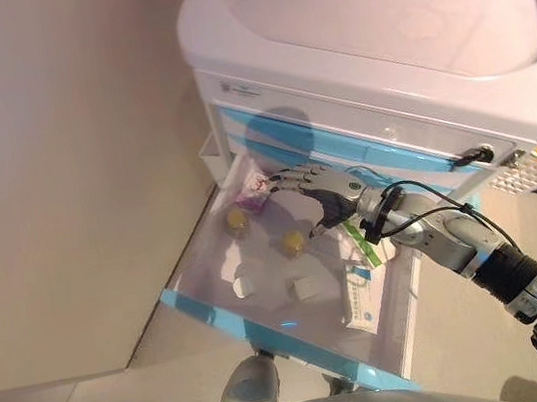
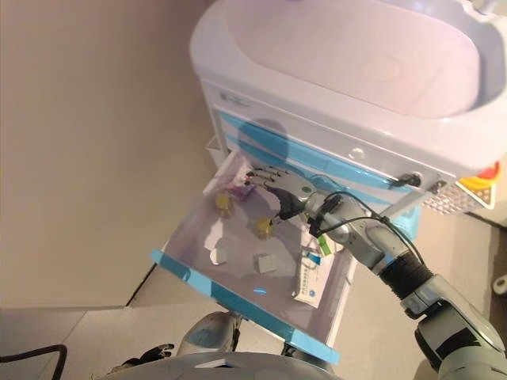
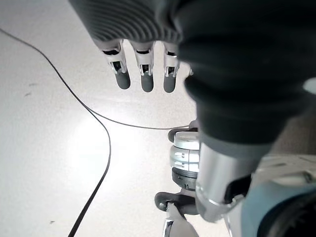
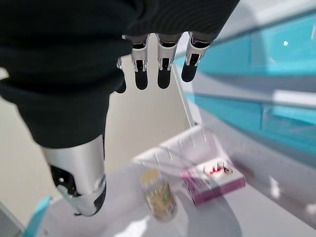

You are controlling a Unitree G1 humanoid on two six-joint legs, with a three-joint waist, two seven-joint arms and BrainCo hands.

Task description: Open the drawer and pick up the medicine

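My right hand (image 1: pixel 320 191) hovers spread and empty above the open drawer (image 1: pixel 227 317); a careless descent could topple the bottle (image 1: pixel 293 245).

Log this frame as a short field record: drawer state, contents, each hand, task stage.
drawer: open drawer, pulled out of the cart
contents: pink box, two small bottles, white-green box, small white items
right hand: right hand over the drawer, fingers extended, holding nothing
left hand: left hand hanging over the floor, empty
stage: drawer opened, medicine not yet picked
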